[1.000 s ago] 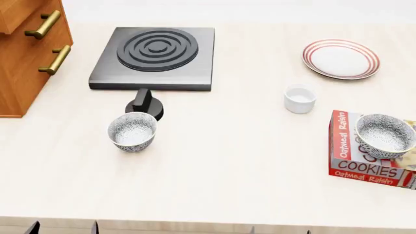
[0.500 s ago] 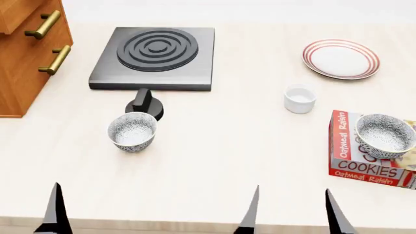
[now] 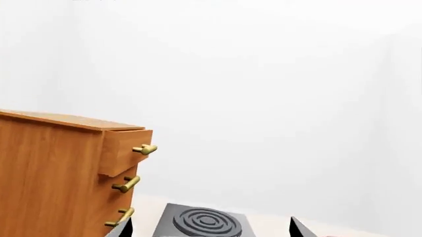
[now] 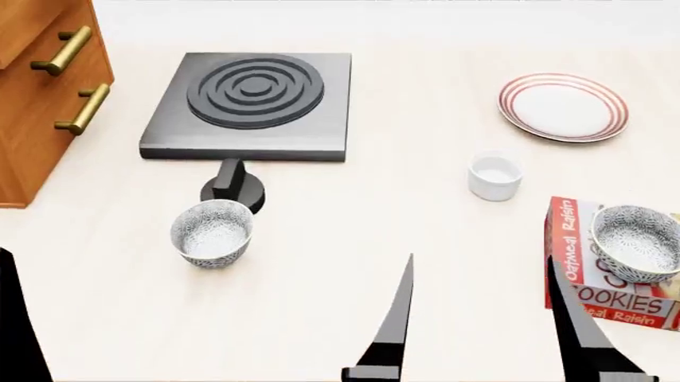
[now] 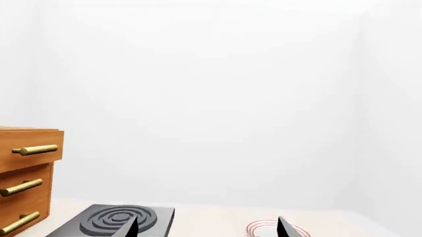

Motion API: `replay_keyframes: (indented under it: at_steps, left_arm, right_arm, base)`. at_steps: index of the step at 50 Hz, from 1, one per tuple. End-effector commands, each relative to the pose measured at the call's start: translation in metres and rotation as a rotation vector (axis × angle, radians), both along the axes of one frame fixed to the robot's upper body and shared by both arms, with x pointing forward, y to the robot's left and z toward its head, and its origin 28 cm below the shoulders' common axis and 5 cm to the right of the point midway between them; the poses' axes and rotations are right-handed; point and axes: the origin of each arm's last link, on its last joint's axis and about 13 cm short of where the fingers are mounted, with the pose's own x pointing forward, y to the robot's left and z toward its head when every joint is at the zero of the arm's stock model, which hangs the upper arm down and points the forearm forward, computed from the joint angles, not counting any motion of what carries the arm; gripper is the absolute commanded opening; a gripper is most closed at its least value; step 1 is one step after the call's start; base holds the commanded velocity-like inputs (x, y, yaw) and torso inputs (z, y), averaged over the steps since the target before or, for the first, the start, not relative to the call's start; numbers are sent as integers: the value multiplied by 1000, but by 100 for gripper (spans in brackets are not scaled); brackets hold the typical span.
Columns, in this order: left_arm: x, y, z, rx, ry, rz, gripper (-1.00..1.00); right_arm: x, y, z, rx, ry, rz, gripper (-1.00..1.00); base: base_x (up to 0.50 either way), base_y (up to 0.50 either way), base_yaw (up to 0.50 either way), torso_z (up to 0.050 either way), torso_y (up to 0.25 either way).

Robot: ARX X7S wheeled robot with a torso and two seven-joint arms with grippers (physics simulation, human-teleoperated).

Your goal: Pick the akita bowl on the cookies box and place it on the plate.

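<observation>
- The akita bowl sits upright on the cookies box, which lies at the tabletop edge, nearer me than the plate.
- My right gripper hangs short of the box with its fingers spread wide and nothing between them.
- Of my left gripper I see only two dark tips set apart in its wrist view, so I read it as spread too, and idle.
- A second speckled bowl stands well apart from the box, by the burner knob; reaching there would take the wrong bowl.
- I judge the box may slide if a finger nudges it while closing on the rim.
- The white cup stands between the box and the plate; a low carry could knock it.
</observation>
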Motion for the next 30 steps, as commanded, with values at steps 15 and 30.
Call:
replay_keyframes:
  at_steps: [15, 30]
  left_arm:
    - [-11, -2, 14, 0, -35, -14, 100]
    - [-14, -2, 17, -14, -41, -31, 100]
  right_arm:
    - [-6, -2, 8, 3, -21, -14, 100]
    - [-7, -2, 10, 5, -25, -12, 100]
  base:
    - [500, 27, 0, 0, 0]
    - [500, 27, 0, 0, 0]
